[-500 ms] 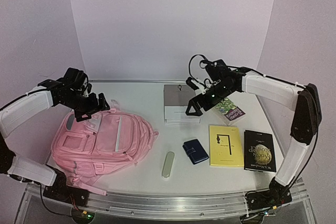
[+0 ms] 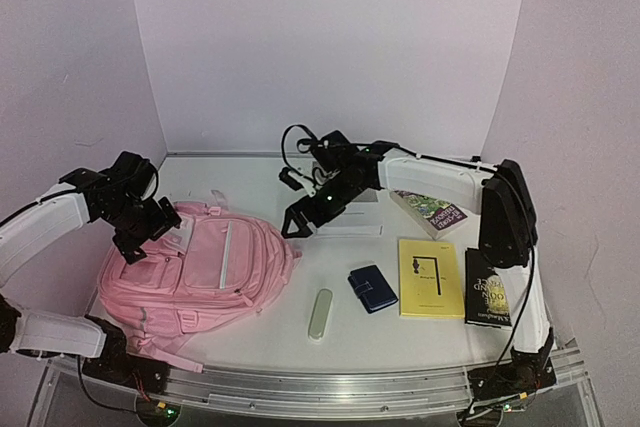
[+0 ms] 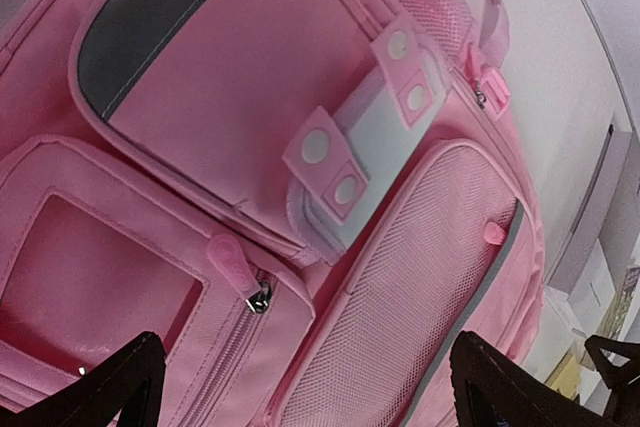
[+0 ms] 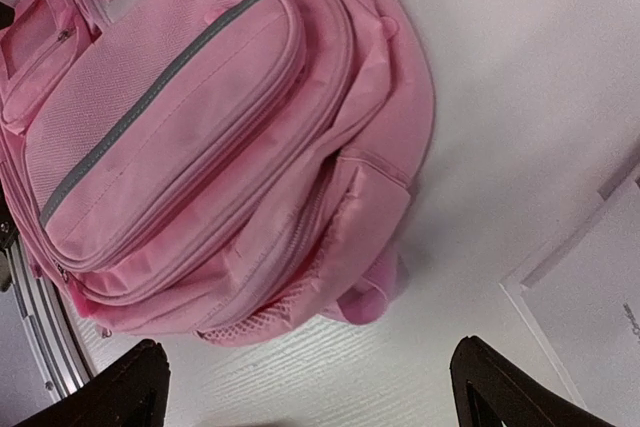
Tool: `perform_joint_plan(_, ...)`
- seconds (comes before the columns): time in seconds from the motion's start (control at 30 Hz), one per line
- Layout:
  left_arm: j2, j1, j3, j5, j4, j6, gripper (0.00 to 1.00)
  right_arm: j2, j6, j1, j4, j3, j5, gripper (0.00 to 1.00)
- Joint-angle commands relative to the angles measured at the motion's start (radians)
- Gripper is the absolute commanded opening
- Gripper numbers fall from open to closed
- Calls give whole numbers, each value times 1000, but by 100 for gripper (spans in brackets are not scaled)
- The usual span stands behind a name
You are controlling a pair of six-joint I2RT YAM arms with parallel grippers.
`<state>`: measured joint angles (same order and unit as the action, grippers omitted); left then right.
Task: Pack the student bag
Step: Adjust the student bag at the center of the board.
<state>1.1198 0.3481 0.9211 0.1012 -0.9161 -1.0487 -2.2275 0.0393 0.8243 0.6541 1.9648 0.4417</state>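
Note:
The pink student bag [image 2: 200, 272] lies flat on the left of the white table, zip pockets up; it fills the left wrist view [image 3: 300, 197] and shows in the right wrist view [image 4: 200, 147]. My left gripper [image 2: 150, 232] is open and empty, hovering over the bag's top left end above a zip pull [image 3: 240, 272]. My right gripper [image 2: 305, 219] is open and empty, above bare table just right of the bag's right edge.
A white box [image 2: 350, 217] lies behind my right gripper. A colourful book [image 2: 430, 212], a yellow book [image 2: 430, 277], a black book [image 2: 495, 287], a blue wallet [image 2: 372, 287] and a pale green case [image 2: 321, 313] lie right of the bag.
My right arm has swung left from over the white box towards the bag's right side. My left gripper has dropped a little towards the bag's top left.

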Motion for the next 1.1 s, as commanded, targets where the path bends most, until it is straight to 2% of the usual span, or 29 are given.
perform_joint_plan(0.0,-34,1,-57,8,-50,-148,100,-79,-23,36,3,100,7,98)
perform_joint_plan(0.13,-28,2,-117,-3,-37,-229,100,-147,-31,48,3,137,6,98)
perform_joint_plan(0.3,44,2,-145,-15,54,-246,100,-185,-61,51,2,133,60,98)
perform_joint_plan(0.37,97,1,-142,-20,107,-235,100,-183,-68,52,0,106,102,94)
perform_joint_plan(0.43,156,-8,-131,-27,162,-214,100,-174,-74,57,-1,71,155,85)
perform_joint_plan(0.57,264,-58,-102,-82,285,-131,100,-150,-62,91,-5,-14,218,70)
perform_joint_plan(0.73,370,-108,-32,-166,426,1,100,-131,-48,151,-15,-88,258,63)
perform_joint_plan(0.9,462,-118,80,-247,542,164,100,-114,-47,229,-37,-107,269,63)
perform_joint_plan(1.07,591,-132,227,-347,548,295,100,-67,-12,257,-38,-79,257,68)
